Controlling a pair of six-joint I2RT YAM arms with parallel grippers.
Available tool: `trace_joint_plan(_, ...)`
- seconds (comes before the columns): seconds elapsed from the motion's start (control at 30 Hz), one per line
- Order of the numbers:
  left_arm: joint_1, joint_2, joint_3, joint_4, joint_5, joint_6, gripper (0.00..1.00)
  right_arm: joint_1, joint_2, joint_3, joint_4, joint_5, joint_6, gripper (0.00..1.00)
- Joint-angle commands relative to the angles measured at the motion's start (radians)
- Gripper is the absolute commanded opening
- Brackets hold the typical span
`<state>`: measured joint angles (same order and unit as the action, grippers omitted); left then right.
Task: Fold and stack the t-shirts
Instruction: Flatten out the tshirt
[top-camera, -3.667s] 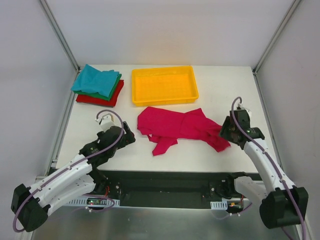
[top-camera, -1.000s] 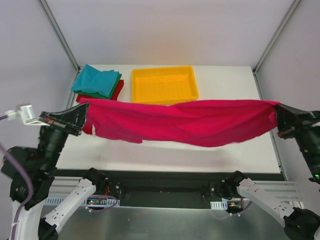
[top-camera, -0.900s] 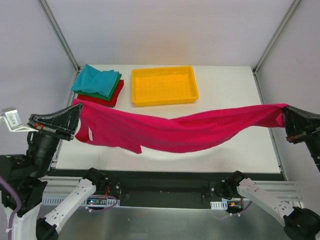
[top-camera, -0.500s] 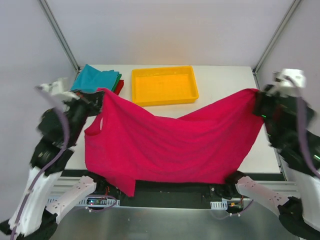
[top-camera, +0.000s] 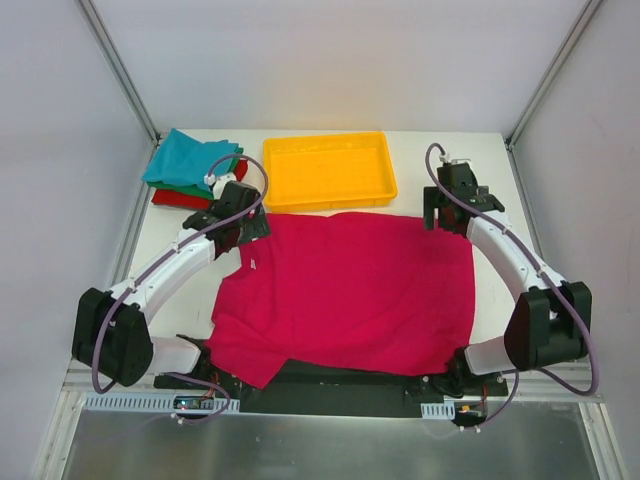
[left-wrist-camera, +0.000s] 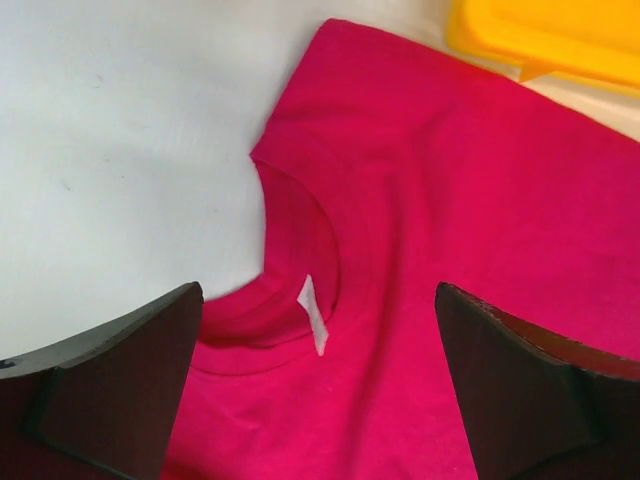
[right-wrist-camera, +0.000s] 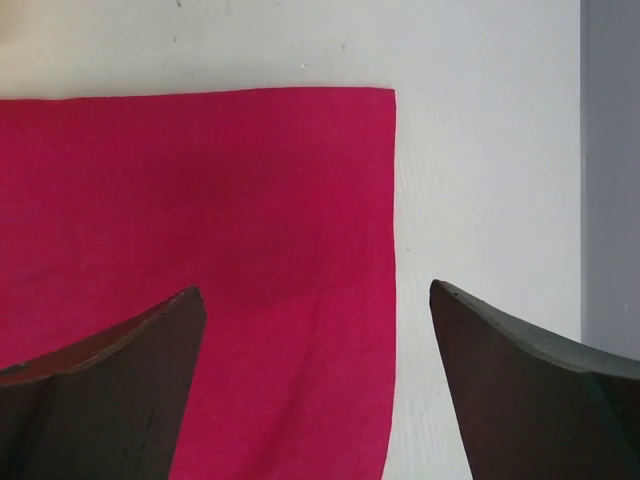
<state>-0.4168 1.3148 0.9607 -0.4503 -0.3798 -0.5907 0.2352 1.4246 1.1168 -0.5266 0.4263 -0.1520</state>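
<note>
The magenta-pink t-shirt (top-camera: 350, 290) lies spread flat on the white table, its near edge hanging over the front. Its neck hole and white label (left-wrist-camera: 313, 312) show in the left wrist view. My left gripper (top-camera: 243, 226) is open and empty, just above the collar at the shirt's far left corner (left-wrist-camera: 318, 420). My right gripper (top-camera: 447, 212) is open and empty over the shirt's far right corner (right-wrist-camera: 310, 400), whose straight hem (right-wrist-camera: 380, 200) lies flat. Folded teal (top-camera: 190, 160), green (top-camera: 228, 182) and red (top-camera: 190, 200) shirts are stacked at the far left.
A yellow plastic tray (top-camera: 328, 170) stands at the back centre, right behind the spread shirt; its corner shows in the left wrist view (left-wrist-camera: 540, 40). Bare table (top-camera: 500, 160) lies to the right of the tray. Frame posts stand at both back corners.
Both arms held the pink shirt stretched in the air by its corners, then swung it forward and laid it flat on the table. Both grippers have let go and now hover open.
</note>
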Motion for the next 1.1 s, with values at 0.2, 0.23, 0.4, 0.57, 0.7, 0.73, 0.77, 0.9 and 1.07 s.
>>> trace_joint_plan(0.2, 0.007, 0.04, 0.027, 0.108, 0.32, -0.018, 0.99, 0.009, -0.087, -0.095, 0.049, -0.296, 0.229, 0.96)
trace_joint_plan(0.23, 0.007, 0.063, 0.038, 0.128, 0.341, -0.018, 0.99, 0.009, -0.079, -0.115, 0.072, -0.314, 0.233, 0.96)
trace_joint_plan(0.4, 0.007, 0.214, 0.153, 0.168, 0.361, -0.018, 0.99, 0.042, 0.002, -0.112, 0.126, -0.403, 0.22, 0.96)
trace_joint_plan(0.57, 0.009, 0.389, 0.3, 0.176, 0.433, 0.003, 0.99, 0.069, 0.083, -0.048, 0.119, -0.365, 0.207, 0.96)
trace_joint_plan(0.7, 0.009, 0.497, 0.38, 0.179, 0.502, -0.007, 0.99, 0.066, 0.088, -0.066, 0.126, -0.299, 0.218, 0.96)
trace_joint_plan(0.73, 0.009, 0.517, 0.391, 0.182, 0.516, -0.02, 0.99, 0.067, 0.085, -0.075, 0.126, -0.296, 0.218, 0.96)
trace_joint_plan(0.77, 0.009, 0.54, 0.4, 0.191, 0.533, -0.023, 0.99, 0.067, 0.08, -0.087, 0.129, -0.297, 0.221, 0.96)
trace_joint_plan(0.9, 0.009, 0.612, 0.467, 0.217, 0.542, -0.021, 0.99, 0.062, 0.103, -0.111, 0.152, -0.308, 0.212, 0.96)
trace_joint_plan(1.07, 0.018, 0.736, 0.645, 0.217, 0.547, -0.007, 0.99, 0.012, 0.197, -0.069, 0.145, -0.331, 0.241, 0.96)
